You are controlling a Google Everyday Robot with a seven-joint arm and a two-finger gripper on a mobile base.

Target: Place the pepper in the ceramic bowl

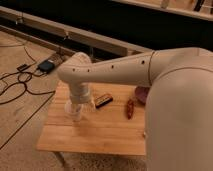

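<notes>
The pepper (130,108) is a slender dark red chili lying on the wooden table (100,135), right of centre. The ceramic bowl (141,93) is dark maroon and sits just behind the pepper at the table's right side, partly hidden by my arm. My gripper (78,106) points down at the table's left part, at a translucent white cup (75,113), well to the left of the pepper. The wrist above hides much of the gripper.
A flat dark block with an orange edge (103,101) lies between the cup and the pepper. Black cables (20,82) and a small dark box (46,65) lie on the carpet to the left. A low rail (75,35) runs behind the table.
</notes>
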